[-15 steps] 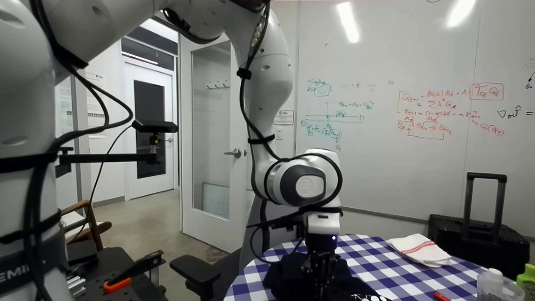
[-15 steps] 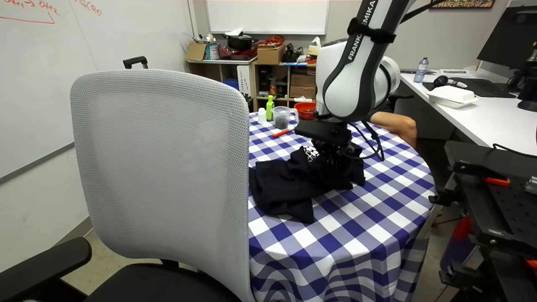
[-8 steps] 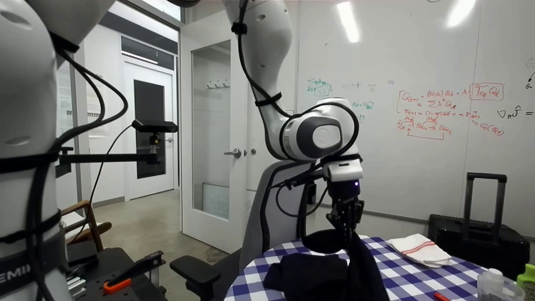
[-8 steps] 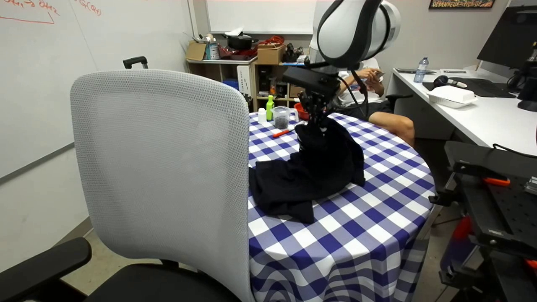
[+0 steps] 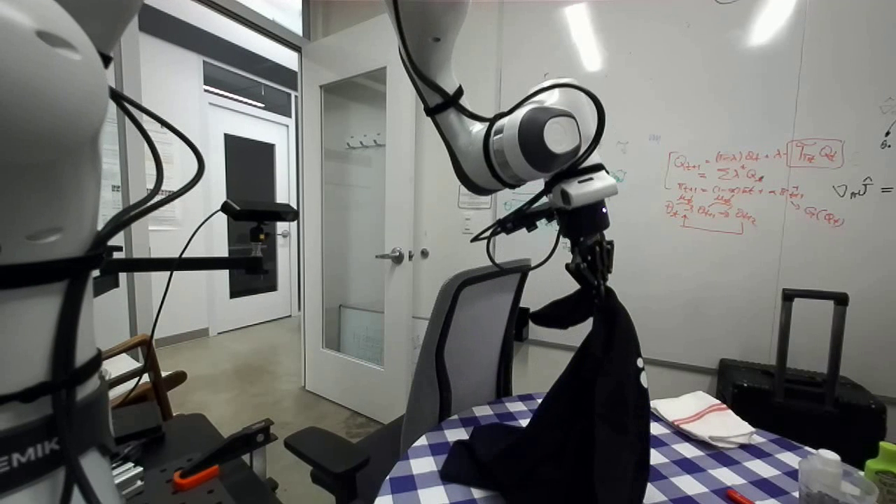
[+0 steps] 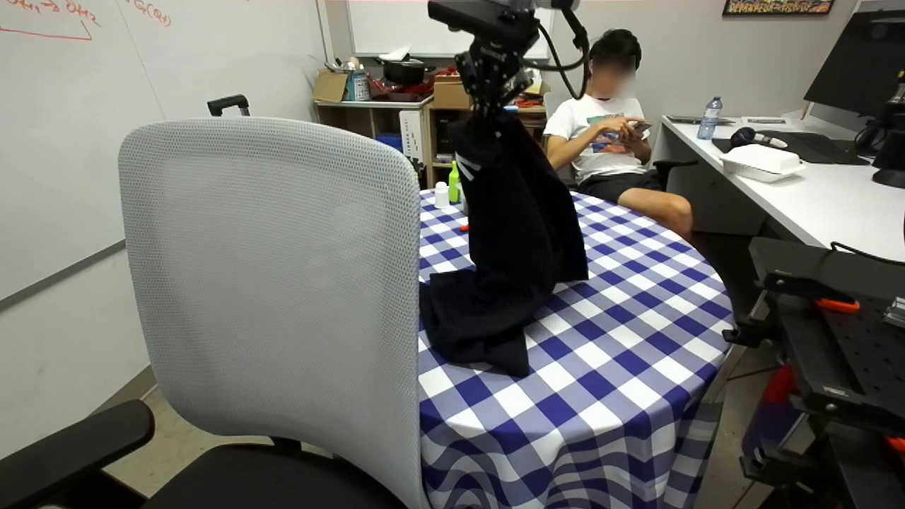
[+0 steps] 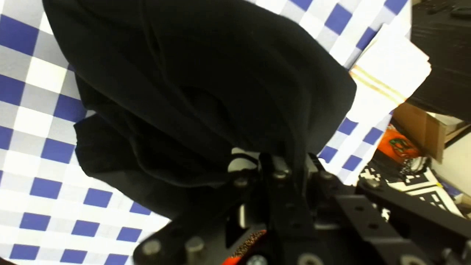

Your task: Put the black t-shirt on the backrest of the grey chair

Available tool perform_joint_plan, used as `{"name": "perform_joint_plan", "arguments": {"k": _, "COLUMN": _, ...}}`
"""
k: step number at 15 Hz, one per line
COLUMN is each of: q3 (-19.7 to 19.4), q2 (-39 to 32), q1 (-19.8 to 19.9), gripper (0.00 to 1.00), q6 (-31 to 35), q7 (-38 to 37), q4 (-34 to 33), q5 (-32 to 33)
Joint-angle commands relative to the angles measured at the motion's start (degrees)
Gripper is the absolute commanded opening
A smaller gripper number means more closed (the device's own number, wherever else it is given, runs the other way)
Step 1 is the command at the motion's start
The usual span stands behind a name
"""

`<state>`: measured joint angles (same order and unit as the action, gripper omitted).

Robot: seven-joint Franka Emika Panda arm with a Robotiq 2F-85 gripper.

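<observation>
Pinching one black t-shirt, one hand hovers near one grey chair.

Bright indoor light; two glare streaks on the large, glossy whiteboard. The wrist view washes out the blue-and-white checked tablecloth and leaves the limp black cloth t-shirt murky.
</observation>
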<state>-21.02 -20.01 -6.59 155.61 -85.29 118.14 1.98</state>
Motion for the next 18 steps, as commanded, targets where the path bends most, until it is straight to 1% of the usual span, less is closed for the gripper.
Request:
{"name": "perform_joint_plan", "arguments": {"k": 1, "q3": 0.7, "q2": 2.3, "q1": -2.8, "gripper": 0.03, "q6": -4.9, "q7": -6.7, "q4": -6.2, "q5": 6.0}}
{"name": "perform_joint_plan", "arguments": {"k": 4, "q3": 2.4, "q2": 3.0, "q1": -5.1, "gripper": 0.03, "q6": -7.9, "q7": -11.8, "q4": -11.7, "q5": 12.0}}
{"name": "perform_joint_plan", "arguments": {"k": 7, "q3": 4.7, "q2": 3.3, "q1": -7.8, "gripper": 0.03, "q6": -13.8, "q7": -17.9, "q4": -19.1, "q5": 20.1}}
{"name": "perform_joint_plan", "arguments": {"k": 9, "q3": 7.0, "q2": 3.3, "q1": -9.1, "gripper": 0.03, "q6": -18.2, "q7": -20.9, "q4": -23.7, "q5": 24.7}}
{"name": "perform_joint_plan", "arguments": {"k": 11, "q3": 9.8, "q2": 3.0, "q1": -10.1, "gripper": 0.03, "q6": -22.9, "q7": -22.9, "q4": -28.3, "q5": 27.9}}
{"name": "perform_joint_plan", "arguments": {"k": 12, "q3": 11.4, "q2": 2.6, "q1": -10.6, "gripper": 0.03, "q6": -25.7, "q7": -23.0, "q4": -30.8, "q5": 28.8}}
{"name": "perform_joint_plan", "arguments": {"k": 15, "q3": 16.7, "q2": 1.0, "q1": -11.7, "gripper": 0.03, "q6": -32.2, "q7": -20.3, "q4": -36.5, "q5": 28.3}}
{"name": "perform_joint_plan", "arguments": {"k": 18, "q3": 21.0, "q2": -2.4, "q1": -13.7, "gripper": 0.03, "q6": -38.3, "q7": -18.1, "q4": -42.6, "q5": 28.0}}
